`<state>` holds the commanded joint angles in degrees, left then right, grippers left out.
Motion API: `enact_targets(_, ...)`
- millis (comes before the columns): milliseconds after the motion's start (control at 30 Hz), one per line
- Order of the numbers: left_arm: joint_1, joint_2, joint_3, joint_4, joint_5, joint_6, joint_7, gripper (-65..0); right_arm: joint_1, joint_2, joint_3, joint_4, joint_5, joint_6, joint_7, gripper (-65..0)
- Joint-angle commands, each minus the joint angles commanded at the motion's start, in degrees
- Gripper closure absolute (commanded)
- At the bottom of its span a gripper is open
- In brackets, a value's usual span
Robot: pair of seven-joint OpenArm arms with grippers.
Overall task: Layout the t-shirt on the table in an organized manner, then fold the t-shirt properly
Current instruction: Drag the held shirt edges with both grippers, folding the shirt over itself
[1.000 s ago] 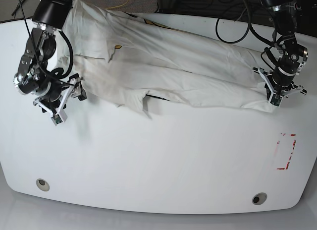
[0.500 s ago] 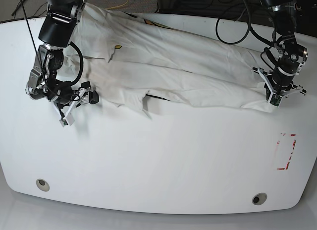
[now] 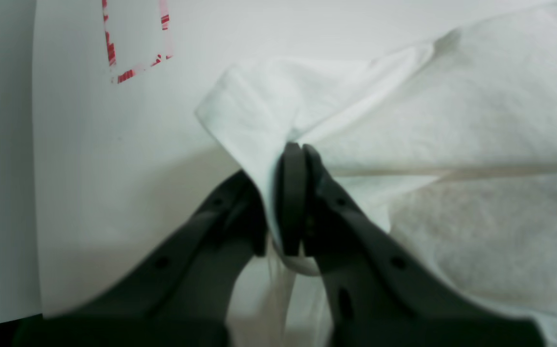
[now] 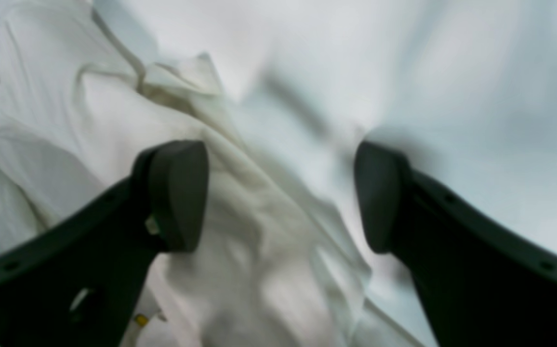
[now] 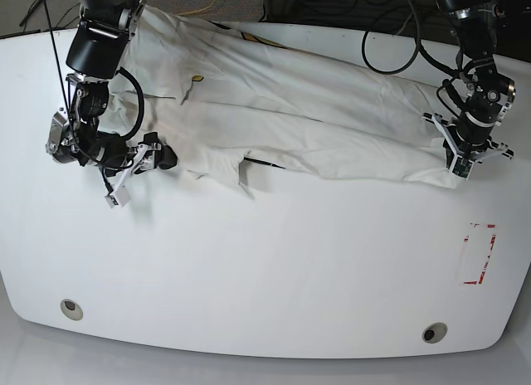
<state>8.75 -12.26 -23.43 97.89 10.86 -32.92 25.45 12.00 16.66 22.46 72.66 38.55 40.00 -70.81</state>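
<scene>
One off-white t-shirt (image 5: 290, 124) lies stretched and rumpled across the far half of the table (image 5: 274, 269). At its corner the left gripper (image 3: 292, 193) is pinched tight on a fold of cloth. By the opposite end, the right gripper (image 4: 281, 197) hangs with jaws spread wide, holding nothing.

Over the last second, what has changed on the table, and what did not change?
The right gripper, open, has swung in toward the near edge of the t-shirt and turned sideways; it holds nothing. The left gripper stays shut on the shirt's corner, and the cloth lies as before on the table.
</scene>
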Motion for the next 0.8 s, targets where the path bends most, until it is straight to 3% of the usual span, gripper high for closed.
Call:
enact_targets(100, -0.1, 0.0, 0.1, 0.0, 0.0, 0.0, 0.0, -2.5, -0.3, 0.0, -0.2, 0.0, 1.1, 0.0, -0.2, -45.2)
enact_targets(200, -0.2, 0.0, 0.1, 0.0, 0.0, 0.0, 0.0, -2.5, -1.2, 0.2, -1.2, 0.0, 2.0, 0.0, -0.2, -40.4)
enact_targets(533, -0.2, 0.0, 0.3, -0.1, 0.0, 0.0, 0.0, -2.5, -1.8, 0.4, -3.1, 0.1, 2.9, 0.0, -0.1, -3.3)
enact_targets(600, -0.2, 0.0, 0.3, -0.1, 0.0, 0.0, 0.0, -2.5, -1.8, 0.4, -3.1, 0.5, 3.0, 0.0, -0.1, -0.4)
enact_targets(800, -0.2, 0.0, 0.3, -0.1, 0.0, 0.0, 0.0, -2.5, -2.8, 0.2, -2.8, 8.5, 3.0, 0.0, -0.2, 0.0)
